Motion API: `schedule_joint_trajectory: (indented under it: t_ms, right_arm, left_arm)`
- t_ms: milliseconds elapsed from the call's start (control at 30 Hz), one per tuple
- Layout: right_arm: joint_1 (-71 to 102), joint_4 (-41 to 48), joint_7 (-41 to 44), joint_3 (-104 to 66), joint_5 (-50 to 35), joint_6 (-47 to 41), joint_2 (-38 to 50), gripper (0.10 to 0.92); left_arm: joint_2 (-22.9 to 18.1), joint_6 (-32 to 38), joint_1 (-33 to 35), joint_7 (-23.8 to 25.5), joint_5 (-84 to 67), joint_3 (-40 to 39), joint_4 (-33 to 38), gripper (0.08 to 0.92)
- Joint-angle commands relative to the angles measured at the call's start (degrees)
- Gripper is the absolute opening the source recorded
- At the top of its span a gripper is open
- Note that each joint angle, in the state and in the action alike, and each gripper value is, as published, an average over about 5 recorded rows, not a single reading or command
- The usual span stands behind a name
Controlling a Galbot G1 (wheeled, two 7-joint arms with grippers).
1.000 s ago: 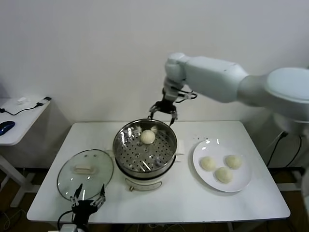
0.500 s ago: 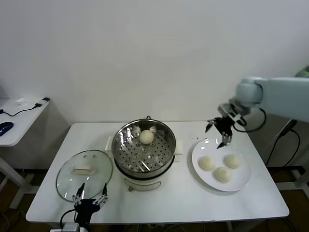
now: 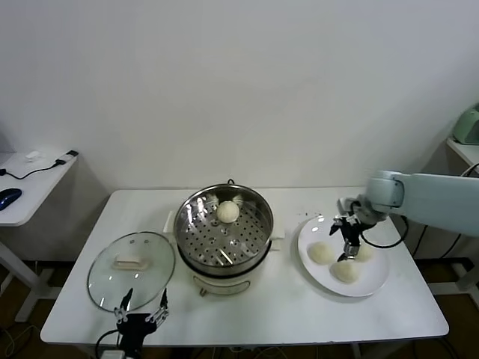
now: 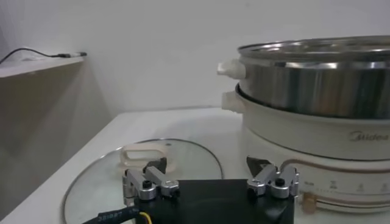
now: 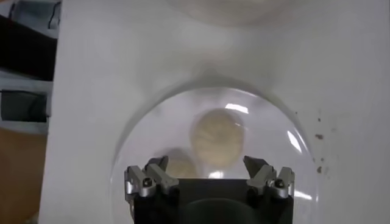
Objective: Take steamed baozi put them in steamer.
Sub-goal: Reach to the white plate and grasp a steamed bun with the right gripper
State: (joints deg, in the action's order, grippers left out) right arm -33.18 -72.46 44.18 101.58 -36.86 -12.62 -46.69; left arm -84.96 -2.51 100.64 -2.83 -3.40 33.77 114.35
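Note:
The steamer [image 3: 224, 247], a shiny steel pot on a white base, stands at mid-table with one baozi [image 3: 228, 212] on its perforated tray. Three more baozi lie on a white plate [image 3: 373, 283] at the right: one at the left [image 3: 321, 253], one at the front [image 3: 346, 271], one at the right [image 3: 366, 252]. My right gripper [image 3: 349, 245] is open and empty, low over the plate among them. In the right wrist view one baozi [image 5: 218, 137] lies just ahead of the open right gripper [image 5: 206, 165]. My left gripper [image 3: 140, 313] is open, parked at the table's front edge.
A round glass lid [image 3: 132, 260] lies flat left of the steamer; it also shows in the left wrist view [image 4: 183, 159], just beyond the left gripper [image 4: 207, 165]. A side table [image 3: 30, 187] with cables stands at the far left.
My right arm has swung from behind the steamer over to the right and come down over the plate. The left arm has not moved.

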Motion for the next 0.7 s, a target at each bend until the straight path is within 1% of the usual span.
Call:
schedule_joint_trajectory:
  t_ms: [33,400,467,633,700]
  right_arm:
    - [11.3,7.9,-1.6,-8.5,1.5,-3.4,-3.0,0.823]
    - [13.9,12.4,-1.2,-11.2,3.0,-3.2,-6.5,0.815]
    - [13.4,12.1,-0.4,-10.8,2.9,-3.1,-6.6,0.787]
    - [10.6,9.5,1.6,-8.5,2.7,-2.7,-5.9,0.66]
    - [9.2,8.6,2.0,-7.5,2.6,-2.5,-5.4,0.628]
  left_arm:
    - [0.1,0.2,0.1,0.0,0.1,0.1,-0.3,0.823]
    - [0.1,0.2,-0.3,0.0,0.0,0.0,-0.7,0.823]
    - [0.1,0.1,-0.3,0.0,0.0,0.0,-0.7,0.823]
    - [0.2,0.0,0.0,0.0,-0.1,0.2,-0.2,0.823]
    - [0.2,0.0,0.2,0.0,-0.1,0.1,0.1,0.823]
